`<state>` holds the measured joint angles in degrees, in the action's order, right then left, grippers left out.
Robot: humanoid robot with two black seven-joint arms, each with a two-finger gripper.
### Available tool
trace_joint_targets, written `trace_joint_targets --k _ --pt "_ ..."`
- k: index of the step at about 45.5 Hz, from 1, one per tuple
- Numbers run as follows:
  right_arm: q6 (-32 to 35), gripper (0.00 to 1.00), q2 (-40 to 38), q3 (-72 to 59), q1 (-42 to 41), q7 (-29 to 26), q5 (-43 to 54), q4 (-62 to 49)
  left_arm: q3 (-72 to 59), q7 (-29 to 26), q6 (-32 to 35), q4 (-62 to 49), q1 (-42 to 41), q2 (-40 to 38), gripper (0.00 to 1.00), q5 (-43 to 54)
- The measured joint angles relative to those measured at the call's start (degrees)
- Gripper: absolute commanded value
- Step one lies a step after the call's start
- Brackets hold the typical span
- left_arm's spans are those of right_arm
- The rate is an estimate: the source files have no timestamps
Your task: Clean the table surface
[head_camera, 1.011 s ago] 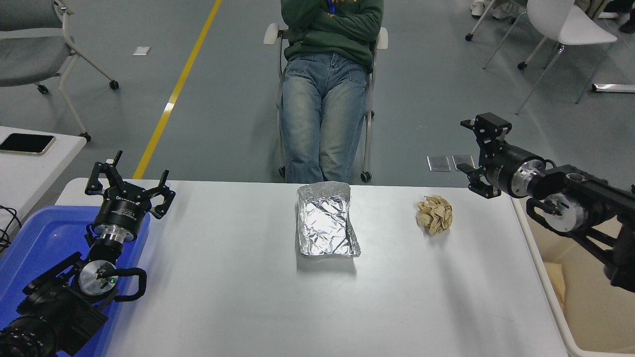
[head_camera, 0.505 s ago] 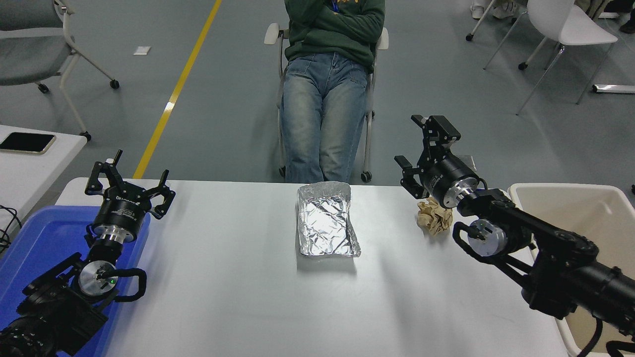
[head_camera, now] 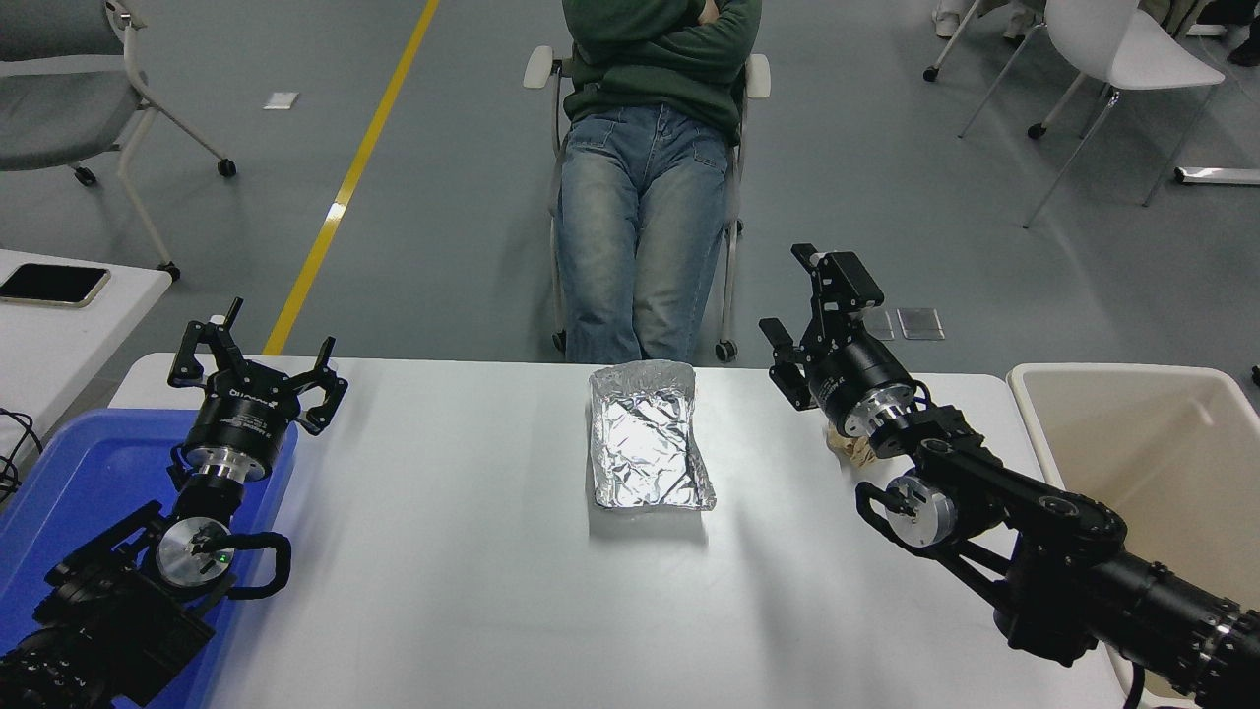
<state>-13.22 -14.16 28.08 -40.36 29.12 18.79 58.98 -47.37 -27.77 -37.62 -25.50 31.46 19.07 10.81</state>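
The table surface (head_camera: 472, 591) is a wide white top. A crumpled foil tray (head_camera: 648, 438) lies at its middle near the far edge. A tan crumpled paper ball (head_camera: 854, 449) lies to the right of the tray, mostly hidden behind my right arm. My right gripper (head_camera: 799, 313) is open and hangs above the far edge, up and left of the ball. My left gripper (head_camera: 254, 366) is open, parked over the table's left end.
A blue bin (head_camera: 69, 483) sits at the left edge under my left arm. A beige bin (head_camera: 1162, 433) stands off the right end. A seated person (head_camera: 650, 197) faces the table from the far side. A side table with a phone (head_camera: 51, 284) is at left.
My right arm has swung in from the right, over the beige bin, to above the paper ball, and now covers most of it. The left arm has not moved.
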Motion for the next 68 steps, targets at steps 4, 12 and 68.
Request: trace_joint_targets --k 4,12,68 --pt "-0.1 1.0 0.7 0.1 0.2 0.3 0.5 -0.1 0.0 0.0 0.0 0.0 0.0 0.0 1.0 0.0" --pt "-0.6 1.0 1.4 -0.3 0.4 0.5 1.7 -0.8 0.0 0.0 0.0 0.0 0.0 0.0 1.0 0.0" --pt "-1.2 1.0 4.7 4.9 1.9 0.7 1.0 -2.0 0.0 0.0 0.0 0.0 0.0 0.0 1.0 0.0"
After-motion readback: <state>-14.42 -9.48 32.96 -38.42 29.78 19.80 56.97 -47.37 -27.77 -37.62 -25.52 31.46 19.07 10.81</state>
